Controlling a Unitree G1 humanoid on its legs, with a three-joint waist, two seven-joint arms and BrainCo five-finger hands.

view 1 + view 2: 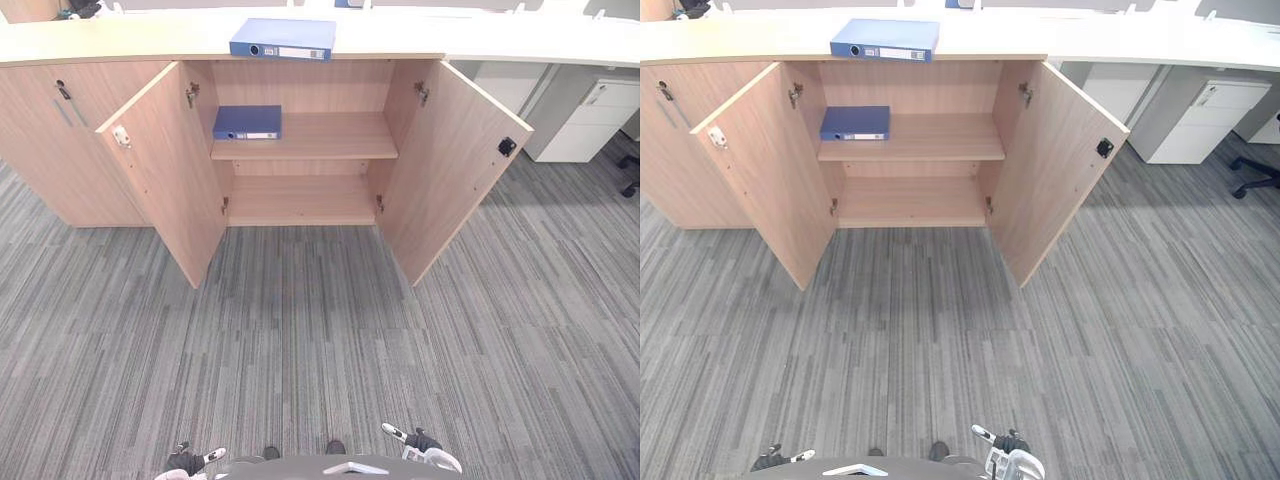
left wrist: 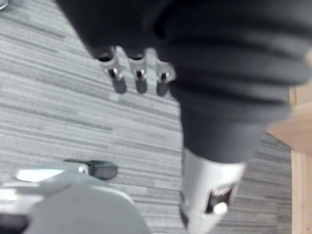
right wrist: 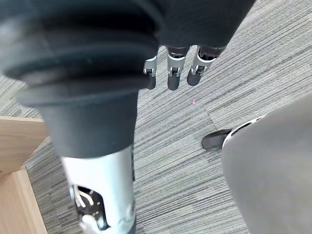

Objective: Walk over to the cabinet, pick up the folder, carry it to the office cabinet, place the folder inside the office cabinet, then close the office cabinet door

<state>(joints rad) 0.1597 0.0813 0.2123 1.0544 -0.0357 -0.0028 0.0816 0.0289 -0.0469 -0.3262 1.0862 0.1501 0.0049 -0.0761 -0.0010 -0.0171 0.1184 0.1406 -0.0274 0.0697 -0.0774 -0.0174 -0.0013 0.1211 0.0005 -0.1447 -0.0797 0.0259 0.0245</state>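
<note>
Grey carpet (image 1: 320, 340) lies between me and the wide-open cabinet (image 1: 320, 85). Left hand (image 2: 140, 80) hangs slack and empty, folder (image 1: 283, 39) lies flat on the countertop (image 1: 120, 40) with a second folder (image 1: 247, 122) on the shelf (image 1: 330, 135) below, and right hand (image 3: 173, 73) is slack and empty too. Folder reads as rigid board with a slick cover and some weight if full, so I'd pinch the front spine edge, thumb on top, fingers under.

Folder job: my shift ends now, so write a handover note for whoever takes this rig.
Left hand and right hand: open, empty.
One blue folder lies on the cabinet top; a second folder lies on the upper shelf inside. Both doors stand open.
Done: no pickup yet; the cabinet is some way ahead.
Left: approach, take the top folder, shelve it, close the doors.
</note>
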